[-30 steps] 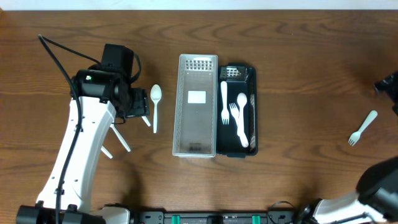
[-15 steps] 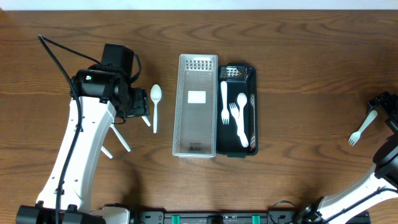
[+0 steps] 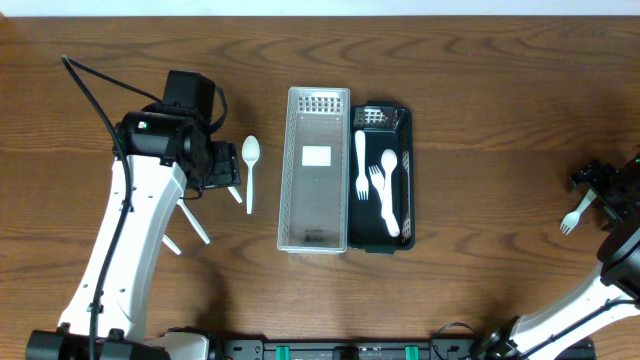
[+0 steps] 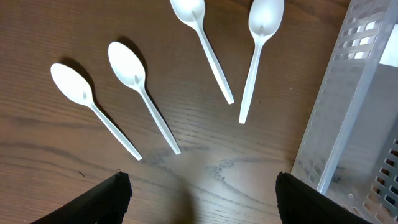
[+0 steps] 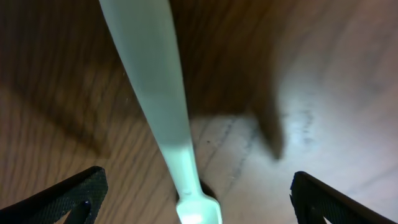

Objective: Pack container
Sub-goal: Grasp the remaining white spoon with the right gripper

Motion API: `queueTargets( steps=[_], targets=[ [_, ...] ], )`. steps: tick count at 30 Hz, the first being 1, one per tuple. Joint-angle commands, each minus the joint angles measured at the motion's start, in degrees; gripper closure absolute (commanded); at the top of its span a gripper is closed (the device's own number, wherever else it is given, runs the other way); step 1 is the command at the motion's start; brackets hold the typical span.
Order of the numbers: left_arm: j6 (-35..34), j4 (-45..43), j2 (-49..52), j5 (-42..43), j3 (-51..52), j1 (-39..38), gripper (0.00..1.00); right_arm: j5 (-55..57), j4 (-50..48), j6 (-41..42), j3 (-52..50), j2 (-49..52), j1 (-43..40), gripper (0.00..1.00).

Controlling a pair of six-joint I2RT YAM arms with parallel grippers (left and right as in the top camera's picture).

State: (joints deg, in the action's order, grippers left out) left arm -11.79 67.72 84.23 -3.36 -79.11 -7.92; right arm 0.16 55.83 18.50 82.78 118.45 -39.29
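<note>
— How is the right gripper (image 5: 198, 205) set?
— It is held wide open, with one dark fingertip (image 5: 62, 199) seen at each lower corner of the wrist view. Nothing is gripped. The handle of the fork (image 5: 149, 81) runs between the fingers from 11 o'clock down to 6 o'clock, with bare wood on either side. Whether it is touched cannot be told.

— Where is the fork found from overhead?
— It lies at 3 o'clock on the table (image 3: 480, 120), near the edge, with its tines pointed toward 7 o'clock. The handle is partly covered by the gripper. It lies well apart from both containers.

— And the left gripper (image 4: 199, 199)?
— It is likewise spread wide and nothing is held in it. Four spoons (image 4: 127, 62) are laid out on the wood at its 12 o'clock. The clear bin (image 4: 348, 112) is seen at its 3 o'clock.

— How are the containers placed?
— The clear bin stands mid-table. The black tray (image 3: 409, 140) is set against its 3 o'clock side, with white cutlery (image 3: 360, 150) laid inside.
</note>
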Motion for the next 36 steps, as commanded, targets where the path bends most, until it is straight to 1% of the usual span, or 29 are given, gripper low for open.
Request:
queueTargets(
  steps=[1,4,6,16,17,24,28,31,32,36],
  targets=[
    [0.33,0.33,0.44,-0.09,-0.83,0.2,0.23,-0.72,-0.9,-1.88,-0.7,0.22,0.55,0.05],
    [0.33,0.31,0.44,-0.09,-0.83,0.2,0.23,-1.57,-1.95,-2.8,-1.27,0.22,0.61,0.11],
    [0.33,0.33,0.44,-0.09,-0.83,0.2,0.23,-2.14,-2.62,-2.97,-1.81,0.22,0.63,0.13],
    [0.33,0.33,0.44,-0.09,-0.83,0.2,0.23,-2.14,-4.39,-2.95,-4.04,0.22,0.7,0.15],
    [0.33,0.33,0.44,-0.09,-0.83,0.2,0.23,-2.14,-4.37,-2.95,-4.04,0.22,0.7,0.16],
    [0.33,0.35,0.44,-0.09,-0.83,0.2,0.23,-2.16,-4.26,-2.93,-4.04,0.22,0.7,0.35],
    [0.33,0.35,0.44,-0.09,-0.83,0.2,0.23,-2.16,-4.24,-2.93,-4.04,0.22,0.7,0.5],
    [0.33,0.37,0.44,-0.09,-0.83,0.2,0.23,-2.16,-4.24,-2.93,-4.04,0.22,0.7,0.65],
    [0.33,0.37,0.44,-0.09,-0.83,0.2,0.23,-2.16,-4.24,-2.93,-4.04,0.22,0.7,0.67],
    [0.33,0.35,0.44,-0.09,-0.83,0.2,0.23,-2.19,-4.24,-2.91,-4.04,0.22,0.7,0.67]
  ],
)
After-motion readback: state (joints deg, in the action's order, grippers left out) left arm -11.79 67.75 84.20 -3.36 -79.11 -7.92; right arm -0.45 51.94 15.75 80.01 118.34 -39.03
